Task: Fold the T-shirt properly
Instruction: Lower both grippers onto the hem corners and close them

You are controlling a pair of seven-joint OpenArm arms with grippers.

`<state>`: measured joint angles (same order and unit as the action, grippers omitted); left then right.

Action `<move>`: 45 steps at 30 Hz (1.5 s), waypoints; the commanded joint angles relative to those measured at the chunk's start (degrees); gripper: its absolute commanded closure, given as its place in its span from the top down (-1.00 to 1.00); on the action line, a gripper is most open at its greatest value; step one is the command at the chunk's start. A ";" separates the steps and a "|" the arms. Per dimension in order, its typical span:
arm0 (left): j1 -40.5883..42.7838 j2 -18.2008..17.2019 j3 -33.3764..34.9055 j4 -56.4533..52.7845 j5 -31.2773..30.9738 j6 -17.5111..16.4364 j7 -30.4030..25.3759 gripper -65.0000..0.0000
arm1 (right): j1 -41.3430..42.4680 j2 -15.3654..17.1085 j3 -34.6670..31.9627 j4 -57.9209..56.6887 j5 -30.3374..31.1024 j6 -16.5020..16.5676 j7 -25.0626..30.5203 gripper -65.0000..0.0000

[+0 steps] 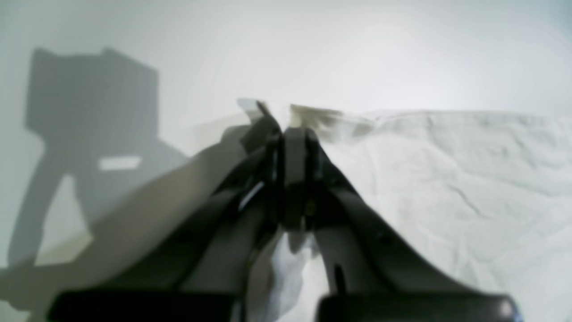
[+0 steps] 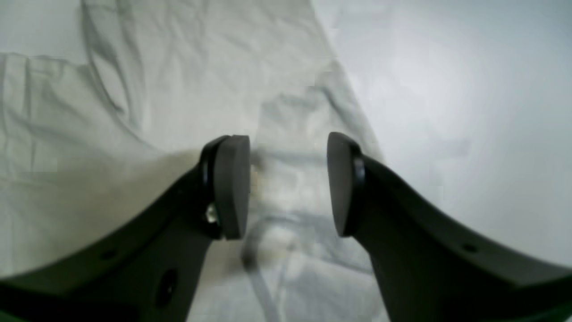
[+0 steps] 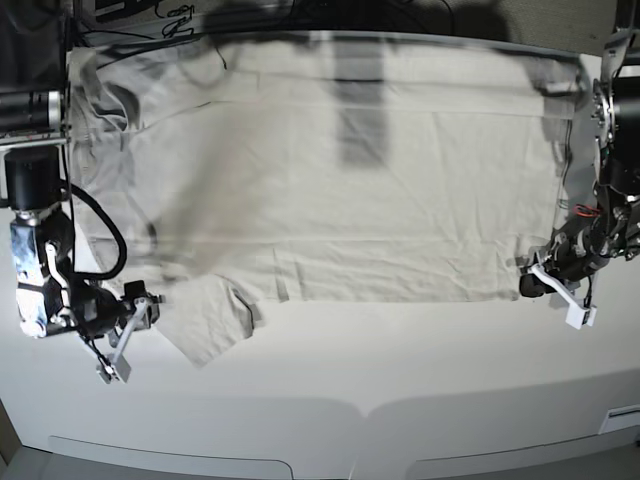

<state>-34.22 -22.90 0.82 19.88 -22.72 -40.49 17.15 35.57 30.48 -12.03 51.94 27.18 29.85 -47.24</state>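
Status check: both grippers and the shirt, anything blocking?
Left gripper shut on the T-shirt at its hem corner. Right gripper open, above a sleeve, gripping nothing. T-shirt spread flat, unfolded. No obstruction seen.

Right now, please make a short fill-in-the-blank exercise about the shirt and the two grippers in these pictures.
1. The left gripper is ____ on a corner of the T-shirt.
2. The right gripper has its jaws ____, with cloth visible in the gap.
3. The T-shirt lies spread out on a ____ table.
4. The number of garments on the table is ____.

Missing words: shut; open; white; one
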 commanded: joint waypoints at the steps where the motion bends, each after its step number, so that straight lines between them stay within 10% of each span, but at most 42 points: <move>1: -0.85 -0.59 0.09 0.31 1.01 0.49 1.46 -1.00 | 4.24 1.22 -0.61 -1.53 0.07 -0.02 0.81 -0.13; 25: -0.85 -0.61 0.09 0.31 0.98 0.49 1.66 -1.00 | 13.77 -2.25 -3.41 -35.36 -16.63 5.66 23.76 0.05; 45: -0.85 -0.61 0.09 0.31 1.01 0.49 1.68 -1.00 | 14.34 -2.27 -3.41 -42.03 -16.70 6.80 21.79 -0.26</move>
<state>-34.17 -22.85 0.80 19.92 -22.76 -40.49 17.15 48.40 27.22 -15.44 9.78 11.03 36.71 -24.43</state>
